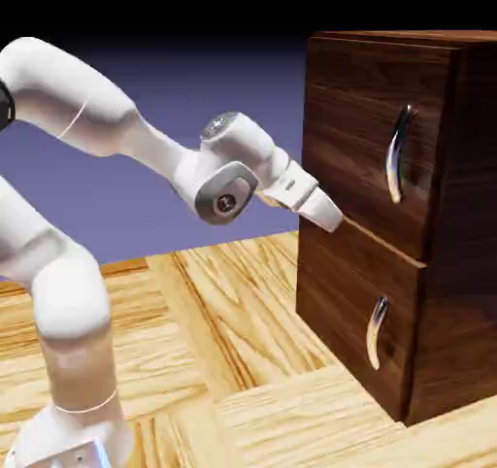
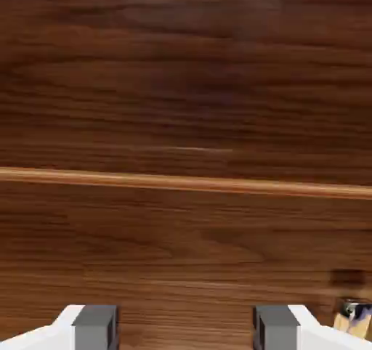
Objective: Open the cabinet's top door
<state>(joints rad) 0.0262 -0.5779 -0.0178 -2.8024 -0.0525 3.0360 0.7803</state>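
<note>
I hold the gripper (image 1: pixel 330 216) close to the front of the cabinet (image 1: pixel 388 214), level with the seam (image 2: pixel 186 183) between its two panels. The jaws stand apart with nothing between them; in the hand view only wood grain shows between the two fingertips (image 2: pixel 94 325).

The top door (image 1: pixel 374 136) is the upper panel, shut flush. Its long curved chrome handle (image 1: pixel 398 153) sits toward the exterior view's right, above and well apart from the gripper. The lower panel (image 1: pixel 359 320) carries a shorter handle (image 1: pixel 376 332) and is not my target.

Handling judgement: the door is rigid wood and likely to swing on a hinge, so I expect steady resistance, not flex. The chrome bar is smooth and may slip; I would close the jaws across its middle, where it bows away from the panel.

Both compartments are closed; I cannot tell their contents.
</note>
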